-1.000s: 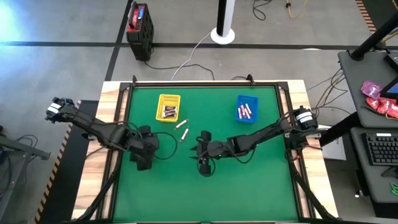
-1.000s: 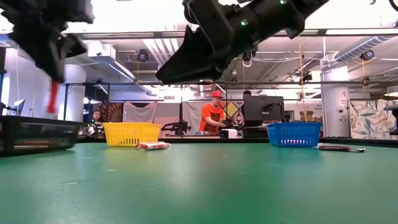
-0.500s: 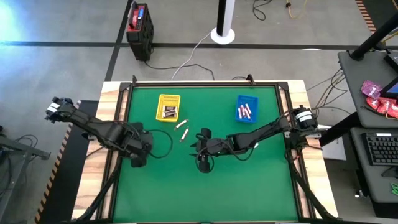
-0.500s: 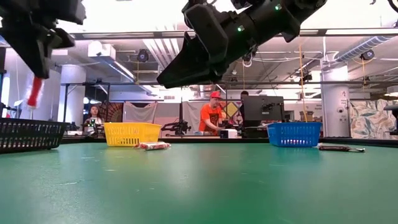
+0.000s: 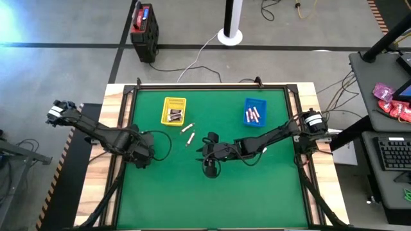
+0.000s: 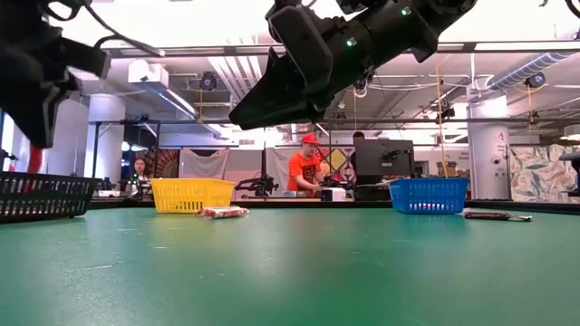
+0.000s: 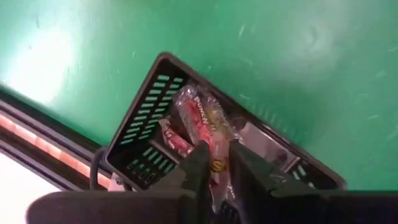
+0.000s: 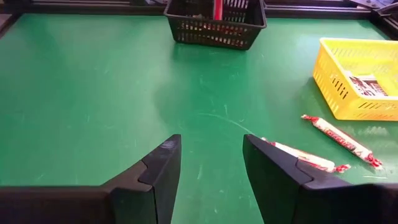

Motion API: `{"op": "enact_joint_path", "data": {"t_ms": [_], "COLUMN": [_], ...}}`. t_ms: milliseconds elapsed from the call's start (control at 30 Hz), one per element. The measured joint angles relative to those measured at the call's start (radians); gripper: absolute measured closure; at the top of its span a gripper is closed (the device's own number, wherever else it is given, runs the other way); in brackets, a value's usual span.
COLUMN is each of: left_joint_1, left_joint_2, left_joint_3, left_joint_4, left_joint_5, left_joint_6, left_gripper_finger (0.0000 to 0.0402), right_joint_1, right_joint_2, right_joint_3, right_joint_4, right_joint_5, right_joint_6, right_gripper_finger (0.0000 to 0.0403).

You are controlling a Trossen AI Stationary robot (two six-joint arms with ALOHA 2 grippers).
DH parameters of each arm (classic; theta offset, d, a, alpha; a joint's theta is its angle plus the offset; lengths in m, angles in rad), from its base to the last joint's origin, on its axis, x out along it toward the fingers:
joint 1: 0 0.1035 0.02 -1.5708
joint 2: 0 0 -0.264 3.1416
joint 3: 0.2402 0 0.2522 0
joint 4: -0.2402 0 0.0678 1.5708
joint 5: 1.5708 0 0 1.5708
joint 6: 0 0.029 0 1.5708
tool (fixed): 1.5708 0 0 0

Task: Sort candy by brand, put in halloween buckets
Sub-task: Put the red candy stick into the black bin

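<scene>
Reddish-pink wrapped candy bar [image 7: 214, 140] sits between our left fingers [image 7: 214, 168] over the black slotted plastic bin [image 7: 146, 118] at the worktop's left edge; grip loosening, drop-off under way. Right fingers [image 8: 211, 158] spread empty mid-worktop; next, the loose whitish bars [image 8: 339, 138].

black bin [image 5: 142, 156] (under left arm)

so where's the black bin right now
In the high view the black bin sits at the table's left edge, mostly hidden under the left hand. The left wrist view shows it directly below that hand, with red-wrapped candy inside.
</scene>
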Motion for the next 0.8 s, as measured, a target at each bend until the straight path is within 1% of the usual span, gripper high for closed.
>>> {"op": "enact_joint_path", "data": {"t_ms": [167,267,367,633,767,800], "left_joint_1": [0.000,0.000,0.000,0.001,0.001,0.001], "left_joint_2": [0.000,0.000,0.000,0.000,0.000,-0.004], "left_joint_3": [-0.036,-0.043,-0.052,-0.077,-0.058,-0.055], "left_joint_4": [0.065,0.120,0.160,0.128,0.017,0.012], "left_joint_5": [0.001,0.018,0.026,0.009,0.000,0.001], "left_joint_6": [-0.023,-0.013,-0.008,-0.068,-0.110,-0.109], "left_gripper_finger": [0.0312,0.0297,0.0293,0.0292,0.0292,0.0292], "right_joint_1": [0.000,0.000,0.000,0.001,0.001,0.001], "right_joint_2": [0.000,0.000,0.000,0.000,0.000,0.000], "right_joint_3": [-0.002,-0.003,-0.004,-0.004,-0.004,-0.004], "right_joint_4": [-0.001,0.000,0.000,0.000,-0.001,0.000], "right_joint_5": [0.000,0.000,0.000,0.000,0.000,0.000], "right_joint_6": [0.001,0.001,0.001,0.001,0.000,0.000], "right_gripper_finger": [0.0236,0.0236,0.0236,0.0236,0.0236,0.0236]}}
